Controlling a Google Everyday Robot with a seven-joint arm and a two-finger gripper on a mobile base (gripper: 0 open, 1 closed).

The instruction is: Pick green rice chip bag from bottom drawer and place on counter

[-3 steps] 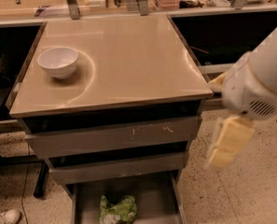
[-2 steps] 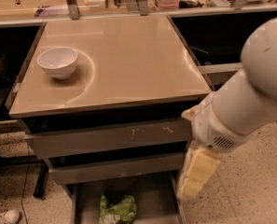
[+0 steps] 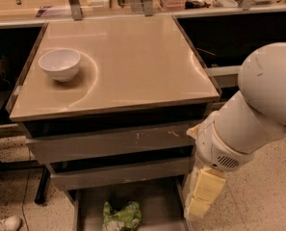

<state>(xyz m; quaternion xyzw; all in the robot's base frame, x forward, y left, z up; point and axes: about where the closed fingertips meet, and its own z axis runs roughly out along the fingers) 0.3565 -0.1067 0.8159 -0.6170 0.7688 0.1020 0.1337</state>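
Observation:
The green rice chip bag (image 3: pixel 122 216) lies crumpled on the floor of the pulled-out bottom drawer (image 3: pixel 157 198), near its front and partly cut off by the frame's lower edge. Above it, the two upper grey drawers are pushed in under the beige counter (image 3: pixel 128 57). My white arm comes in from the right, and its cream-coloured gripper (image 3: pixel 198 207) hangs pointing down at the drawer's right side. It is to the right of the bag and apart from it.
A white bowl (image 3: pixel 59 64) stands on the counter's left part. Metal posts and cluttered benches run along the back. A shoe (image 3: pixel 3 224) and a cable lie on the speckled floor at lower left.
The arm has swung left and down from beside the counter's right edge. The gripper now hangs lower, next to the open bottom drawer. The bag and bowl have not moved.

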